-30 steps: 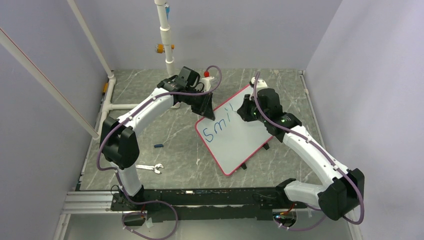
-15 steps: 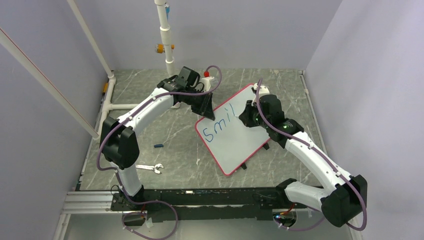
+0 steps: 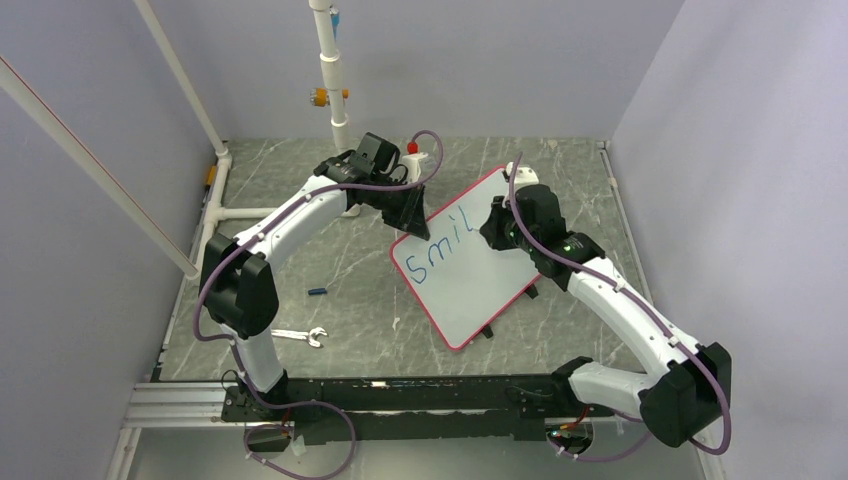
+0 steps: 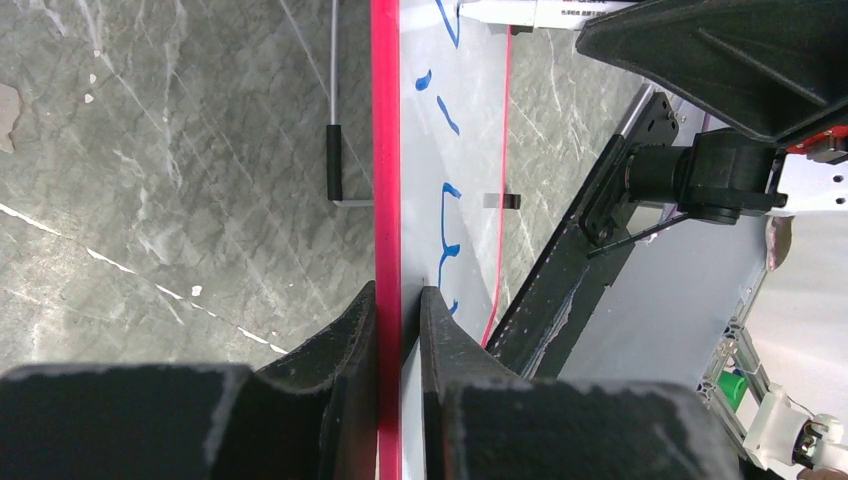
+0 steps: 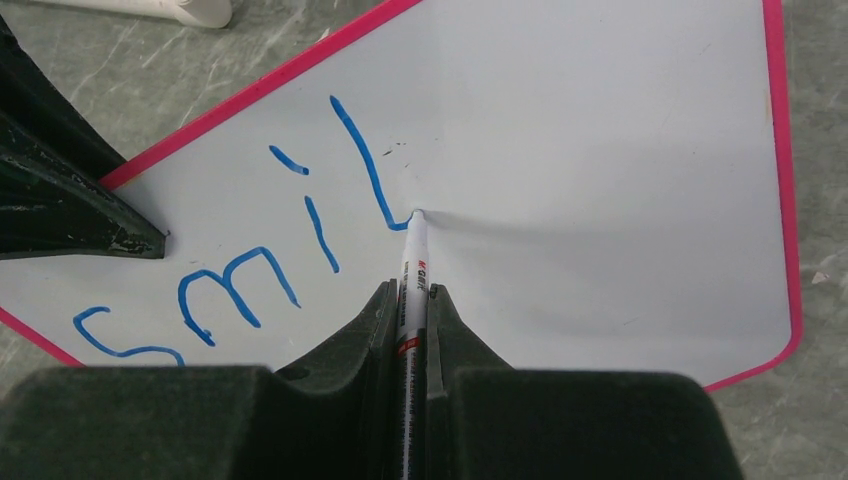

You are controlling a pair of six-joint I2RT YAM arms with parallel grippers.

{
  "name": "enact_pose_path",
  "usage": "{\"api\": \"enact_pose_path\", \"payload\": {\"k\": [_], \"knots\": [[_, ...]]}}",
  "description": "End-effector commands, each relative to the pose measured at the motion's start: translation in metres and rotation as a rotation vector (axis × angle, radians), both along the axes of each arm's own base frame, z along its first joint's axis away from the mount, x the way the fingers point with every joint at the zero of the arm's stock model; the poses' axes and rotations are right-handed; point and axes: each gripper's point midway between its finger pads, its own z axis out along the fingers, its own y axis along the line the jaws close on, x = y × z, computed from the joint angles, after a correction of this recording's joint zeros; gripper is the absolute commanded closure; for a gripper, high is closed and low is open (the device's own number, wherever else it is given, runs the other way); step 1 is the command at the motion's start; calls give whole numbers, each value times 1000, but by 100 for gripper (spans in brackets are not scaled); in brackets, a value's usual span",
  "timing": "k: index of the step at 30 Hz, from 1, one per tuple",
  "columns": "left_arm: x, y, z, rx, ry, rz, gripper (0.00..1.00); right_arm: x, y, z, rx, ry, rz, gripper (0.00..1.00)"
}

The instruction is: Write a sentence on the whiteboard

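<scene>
Grey steel, one wrench (image 3: 299, 336) lies nearest, one small blue piece (image 3: 317, 291) beyond, then one red-rimmed whiteboard (image 3: 478, 285) mid-table, edge pinched in the left gripper (image 4: 398, 300), the right gripper (image 5: 408, 292) clamping one marker (image 5: 412, 262) whose tip touches the sentence (image 5: 361, 162), "Smil", its arm overhanging the right edge.

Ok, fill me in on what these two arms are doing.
The left gripper clamps the red edge of the whiteboard, steadying it. The right gripper is shut on a marker whose tip touches the board at the foot of the "l". The blue writing reads "Smil", so the sentence is barely begun.
</scene>
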Motion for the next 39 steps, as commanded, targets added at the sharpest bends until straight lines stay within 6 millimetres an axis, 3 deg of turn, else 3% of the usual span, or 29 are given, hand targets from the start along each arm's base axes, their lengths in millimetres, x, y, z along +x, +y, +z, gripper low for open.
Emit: {"api": "enact_pose_path", "payload": {"k": [1, 16, 32, 39], "knots": [[14, -4, 38, -58, -171, -7, 100, 9, -3, 21, -9, -55, -13, 100], [14, -4, 40, -58, -176, -6, 100, 5, -13, 53, 49, -154, -46, 100], [13, -4, 40, -63, -172, -9, 100, 24, -4, 37, 88, -122, -40, 100], [14, -4, 40, -64, -173, -10, 100, 23, -4, 23, 86, -94, -32, 100]]}}
